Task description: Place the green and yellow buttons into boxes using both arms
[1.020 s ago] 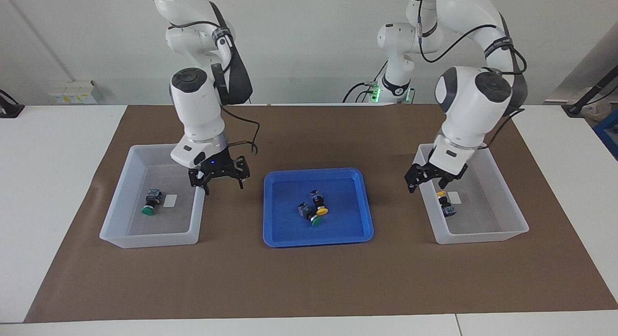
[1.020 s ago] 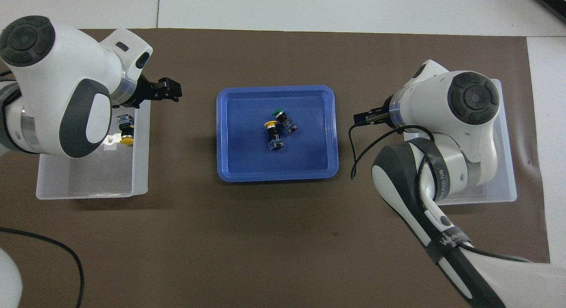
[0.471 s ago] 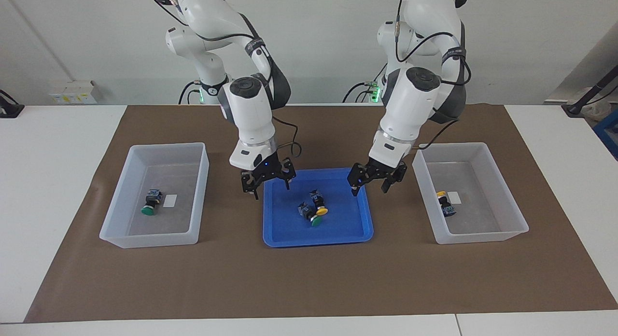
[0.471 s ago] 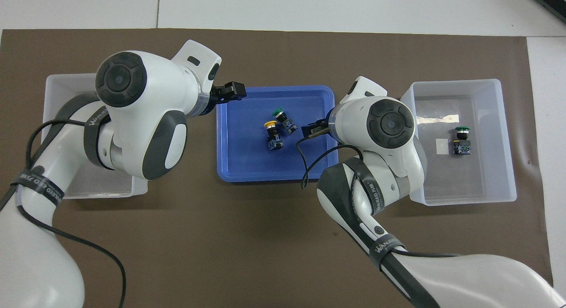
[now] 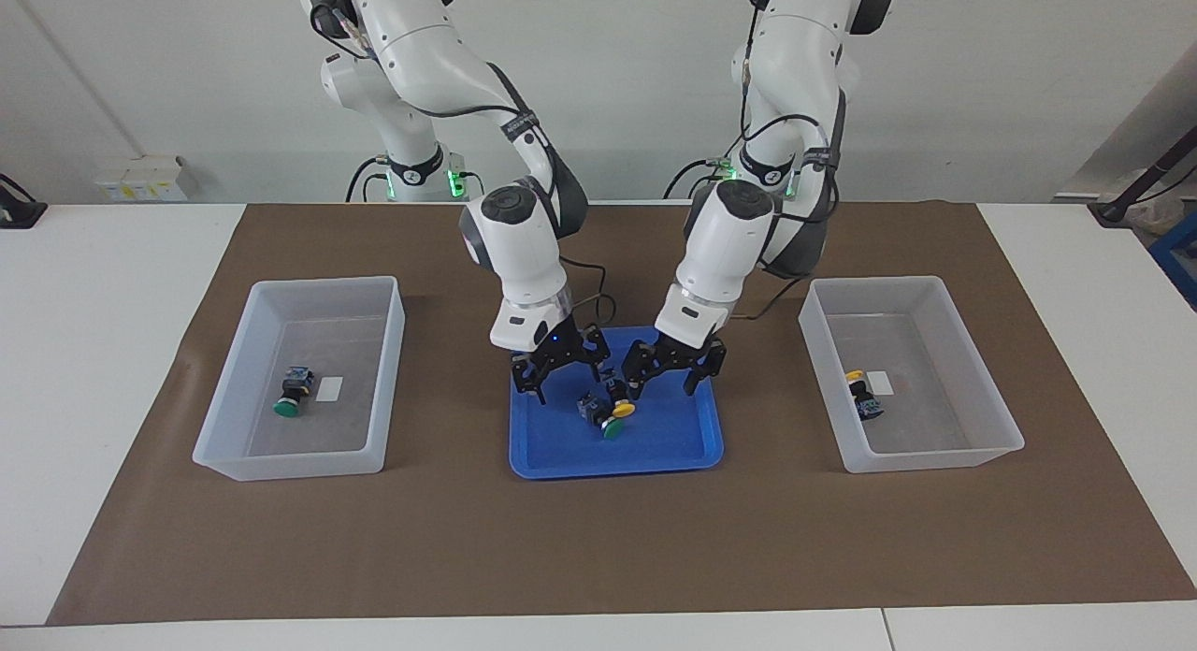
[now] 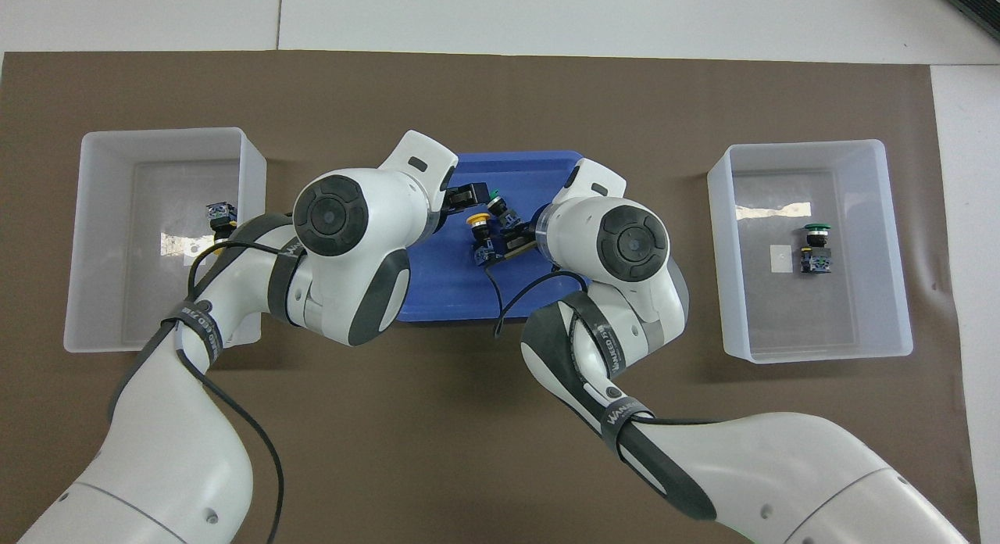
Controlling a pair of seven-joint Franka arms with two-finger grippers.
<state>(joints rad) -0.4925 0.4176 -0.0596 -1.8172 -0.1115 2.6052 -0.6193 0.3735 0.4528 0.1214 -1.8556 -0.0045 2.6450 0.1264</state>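
Closest to the robots, both open-jawed tools, the left tool (image 5: 675,370) and right tool (image 5: 561,366), hover over the blue tray (image 5: 561,455) holding one yellow button (image 5: 619,409) and one green button (image 5: 612,429), while each clear box already contains one button.

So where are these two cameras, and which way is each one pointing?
Facing view: high across the table, looking at the robots; both white arms show from base to gripper, over the blue tray.
Overhead view: high above the robots' end, looking forward and steeply down; the arms enter from the bottom.
Shared: the tray, two clear boxes, the right gripper and left gripper open over the tray's two buttons, half a turn apart.
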